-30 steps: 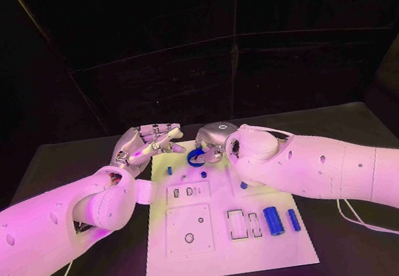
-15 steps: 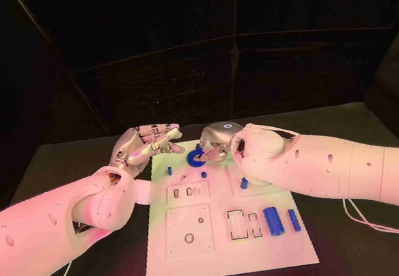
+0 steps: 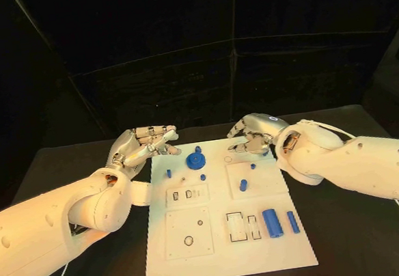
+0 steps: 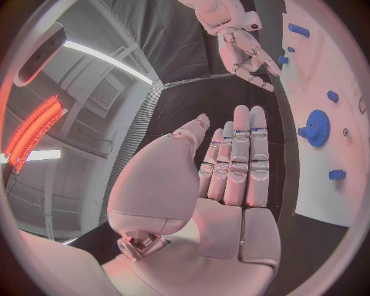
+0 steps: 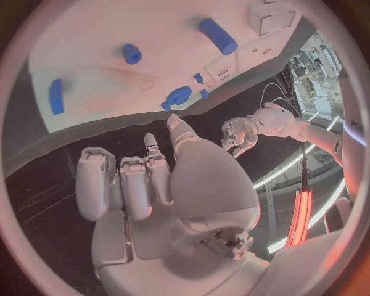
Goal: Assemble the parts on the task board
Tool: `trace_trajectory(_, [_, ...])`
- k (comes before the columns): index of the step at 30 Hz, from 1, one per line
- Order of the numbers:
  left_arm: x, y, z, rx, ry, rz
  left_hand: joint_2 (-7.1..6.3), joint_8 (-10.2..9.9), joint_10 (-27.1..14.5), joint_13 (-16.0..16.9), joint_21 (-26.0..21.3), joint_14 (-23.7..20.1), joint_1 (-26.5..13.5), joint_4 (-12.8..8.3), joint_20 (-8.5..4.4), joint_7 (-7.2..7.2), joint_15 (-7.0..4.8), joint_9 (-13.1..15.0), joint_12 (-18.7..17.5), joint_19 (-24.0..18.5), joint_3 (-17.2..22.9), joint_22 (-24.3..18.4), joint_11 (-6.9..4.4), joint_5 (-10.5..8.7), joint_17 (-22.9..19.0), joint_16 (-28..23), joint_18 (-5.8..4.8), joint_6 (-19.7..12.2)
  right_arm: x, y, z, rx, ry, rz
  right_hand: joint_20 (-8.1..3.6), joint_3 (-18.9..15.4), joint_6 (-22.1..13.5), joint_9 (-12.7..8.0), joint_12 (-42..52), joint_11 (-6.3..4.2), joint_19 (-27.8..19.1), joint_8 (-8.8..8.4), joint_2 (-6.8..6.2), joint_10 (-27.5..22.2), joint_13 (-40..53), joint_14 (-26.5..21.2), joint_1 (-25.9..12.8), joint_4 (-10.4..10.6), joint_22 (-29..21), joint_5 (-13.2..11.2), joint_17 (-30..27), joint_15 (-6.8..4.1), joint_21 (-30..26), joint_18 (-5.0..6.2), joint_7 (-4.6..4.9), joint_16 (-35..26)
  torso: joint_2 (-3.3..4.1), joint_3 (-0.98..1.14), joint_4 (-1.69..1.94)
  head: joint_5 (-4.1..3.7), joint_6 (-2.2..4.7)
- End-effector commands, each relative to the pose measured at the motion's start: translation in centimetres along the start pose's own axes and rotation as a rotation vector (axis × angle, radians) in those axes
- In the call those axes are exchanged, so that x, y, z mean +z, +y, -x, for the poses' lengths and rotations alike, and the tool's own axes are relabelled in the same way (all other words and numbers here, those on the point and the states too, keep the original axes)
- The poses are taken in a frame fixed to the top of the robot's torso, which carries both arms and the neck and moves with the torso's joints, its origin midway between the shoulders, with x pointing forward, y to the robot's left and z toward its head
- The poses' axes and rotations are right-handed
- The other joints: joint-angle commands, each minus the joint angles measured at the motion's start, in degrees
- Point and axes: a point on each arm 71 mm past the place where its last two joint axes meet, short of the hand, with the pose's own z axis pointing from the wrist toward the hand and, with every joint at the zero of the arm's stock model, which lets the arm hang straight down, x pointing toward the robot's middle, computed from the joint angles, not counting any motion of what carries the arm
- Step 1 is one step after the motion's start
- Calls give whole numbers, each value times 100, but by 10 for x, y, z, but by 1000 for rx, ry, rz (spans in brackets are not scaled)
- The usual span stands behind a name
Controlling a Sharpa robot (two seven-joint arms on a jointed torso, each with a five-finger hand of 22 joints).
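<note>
Blue gear (image 3: 195, 160) sits near task board (image 3: 177, 265) far edge; left hand (image 3: 146, 143) and right hand (image 3: 254, 135) flank it, fingers curled, holding nothing.

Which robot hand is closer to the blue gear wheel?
Left, narrowly. The left hand hovers at the board's far left corner beside the blue gear wheel; the right hand hovers slightly farther off on its other side.
</note>
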Motion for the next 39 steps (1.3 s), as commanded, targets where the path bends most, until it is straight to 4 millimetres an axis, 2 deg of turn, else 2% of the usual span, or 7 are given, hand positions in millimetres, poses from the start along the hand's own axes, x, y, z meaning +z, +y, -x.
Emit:
trace_trajectory(1, [1, -2, 0, -2, 3, -11, 11, -28, 11, -4, 22, -10, 43, 6, 0, 25, 16, -4, -19, -4, 42, 9, 37, -29, 9, -32, 67, 11, -9, -11, 8, 150, 0, 27, 3, -1, 41, 2, -28, -42, -34, 25, -19, 102, 843, 535, 91, -64, -8, -27, 1140, -28, -24, -85, -4, -21, -22, 15, -52, -26, 12])
trace_trajectory(11, [3, -1, -2, -3, 7, -11, 12, -28, 14, -3, 23, -10, 45, 4, 0, 24, 16, -3, -18, -4, 45, 9, 36, -29, 13, -34, 67, 14, -24, -50, 20, 160, 27, -22, -21, 2, 68, -8, -61, -67, -40, 10, -103, 82, 816, 538, 309, -277, -16, -135, 1152, -52, -31, -83, -29, -19, -8, 36, -54, -152, 24])
trace_trajectory(15, [4, -1, -2, -4, 9, -10, 13, -28, 16, -3, 23, -10, 45, 3, 0, 23, 16, -3, -18, -4, 46, 9, 36, -29, 14, -34, 67, 15, -25, -63, 23, 151, 27, -39, -24, -6, 7, -21, -94, -66, -45, -22, -129, 56, 787, 539, 362, -343, -26, -212, 1156, -51, -37, -82, -26, -18, -12, 28, -36, -183, 26])
trace_trajectory(19, [4, 0, -2, -4, 9, -10, 13, -28, 16, -3, 23, -10, 45, 3, 0, 23, 16, -3, -18, -4, 46, 9, 36, -29, 14, -34, 67, 15, -24, -71, 24, 141, 25, -49, -22, -10, -43, -26, -106, -62, -48, -35, -135, 46, 777, 541, 388, -378, -31, -252, 1164, -47, -40, -81, -21, -16, -8, 15, -22, -215, 19])
trace_trajectory(23, [5, 0, -2, -4, 9, -10, 13, -28, 16, -3, 23, -10, 45, 3, 0, 23, 16, -3, -18, -4, 47, 9, 36, -29, 14, -34, 67, 16, -23, -77, 21, 130, 37, -55, -20, -9, -65, -26, -62, -59, -39, -35, -133, 80, 821, 546, 410, -405, -12, -278, 1190, -44, -33, -85, -16, -6, -6, 18, -8, -215, 14])
trace_trajectory(28, [5, 0, -1, -3, 7, -10, 13, -28, 20, -2, 23, -11, 48, 0, 0, 21, 15, -2, -18, -5, 50, 9, 35, -28, 19, -36, 67, 19, -23, -79, 15, 123, 59, -55, -18, -11, -63, -22, -55, -57, -37, -25, -139, 86, 827, 548, 434, -438, -10, -305, 1197, -42, -31, -86, -16, -3, -10, 12, -32, -202, -16])
trace_trajectory(39, [6, 1, 0, -1, 5, -8, 13, -28, 20, -2, 23, -11, 48, 0, 0, 21, 15, -2, -18, -5, 50, 9, 35, -28, 19, -36, 67, 19, -28, -84, 0, 129, 100, -59, -17, -15, -59, -19, -59, -57, -38, -19, -144, 83, 824, 548, 443, -455, -11, -324, 1196, -42, -32, -85, -17, -4, -13, 9, -33, -228, -32])
